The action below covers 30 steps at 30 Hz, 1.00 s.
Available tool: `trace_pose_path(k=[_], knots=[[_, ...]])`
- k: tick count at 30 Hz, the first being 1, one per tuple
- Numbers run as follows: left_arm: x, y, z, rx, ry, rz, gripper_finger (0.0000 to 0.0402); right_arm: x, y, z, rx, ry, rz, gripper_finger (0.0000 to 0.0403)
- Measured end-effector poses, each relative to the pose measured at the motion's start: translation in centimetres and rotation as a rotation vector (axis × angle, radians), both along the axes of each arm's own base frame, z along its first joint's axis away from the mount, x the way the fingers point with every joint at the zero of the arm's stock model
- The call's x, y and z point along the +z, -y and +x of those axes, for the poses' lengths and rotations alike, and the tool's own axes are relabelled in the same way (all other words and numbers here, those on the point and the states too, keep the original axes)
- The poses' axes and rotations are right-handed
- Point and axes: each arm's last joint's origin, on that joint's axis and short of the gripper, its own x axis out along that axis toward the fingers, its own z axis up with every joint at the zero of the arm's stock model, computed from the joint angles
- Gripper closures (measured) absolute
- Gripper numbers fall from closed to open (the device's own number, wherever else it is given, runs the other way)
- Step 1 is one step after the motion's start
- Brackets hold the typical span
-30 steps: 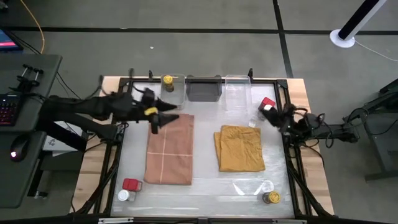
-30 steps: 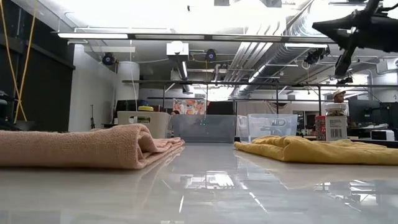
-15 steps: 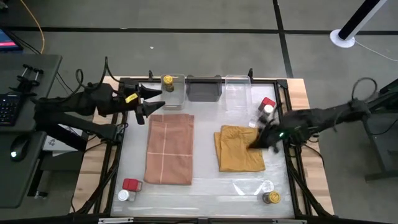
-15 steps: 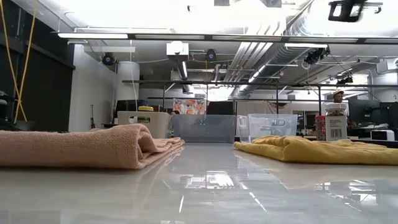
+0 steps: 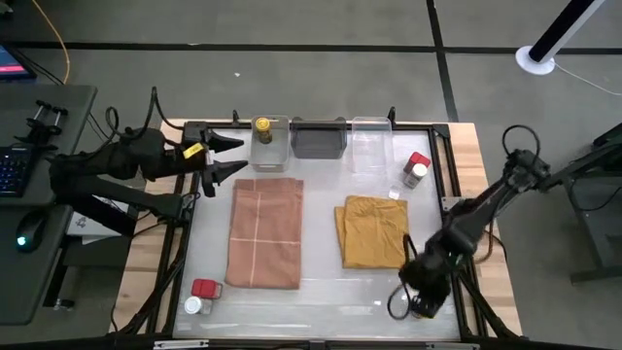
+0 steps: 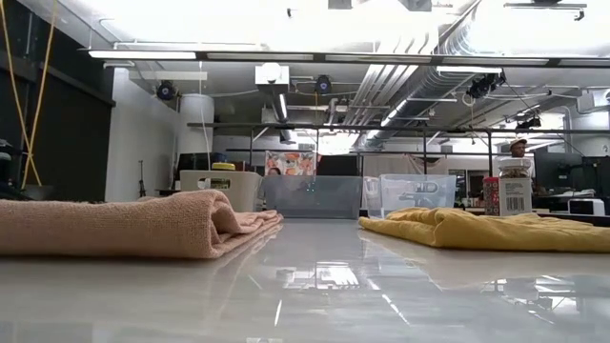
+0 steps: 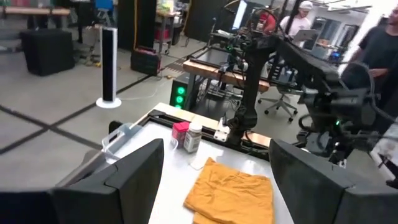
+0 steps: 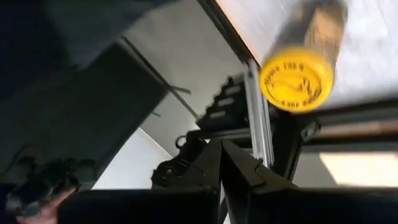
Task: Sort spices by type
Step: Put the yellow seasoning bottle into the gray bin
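Right gripper [image 5: 413,301], fingers together, was swung down over yellow-lidded jar [image 8: 295,78] for pickup; left gripper [image 5: 225,157] waits apart.

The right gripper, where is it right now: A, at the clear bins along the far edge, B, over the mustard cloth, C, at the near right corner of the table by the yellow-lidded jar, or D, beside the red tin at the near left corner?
C: the high view shows the right gripper down at the table's near right corner, and its wrist view shows the yellow-lidded jar close ahead.
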Motion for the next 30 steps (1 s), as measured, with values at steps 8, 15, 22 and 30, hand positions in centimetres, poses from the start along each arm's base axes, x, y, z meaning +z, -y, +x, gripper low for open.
trace_pose_path(k=[8,15,22,30], knots=[[0.4,-0.1,-1.0,-0.006,0.018,0.046,0.0124,-2.2,-1.7,0.0,-0.034,-0.140,-0.060,0.0403],[0.2,-0.1,-1.0,-0.010,-0.006,0.066,0.0124,-4.1,-1.6,0.1,-0.017,-0.230,-0.173,0.0403],[0.2,-0.1,-1.0,-0.011,-0.010,0.074,0.0124,-4.3,-1.3,0.1,-0.031,-0.234,-0.218,0.0403],[0.2,-0.1,-1.1,-0.013,-0.014,0.094,0.0124,-4.5,-1.1,0.1,-0.029,-0.209,-0.258,0.0403]])
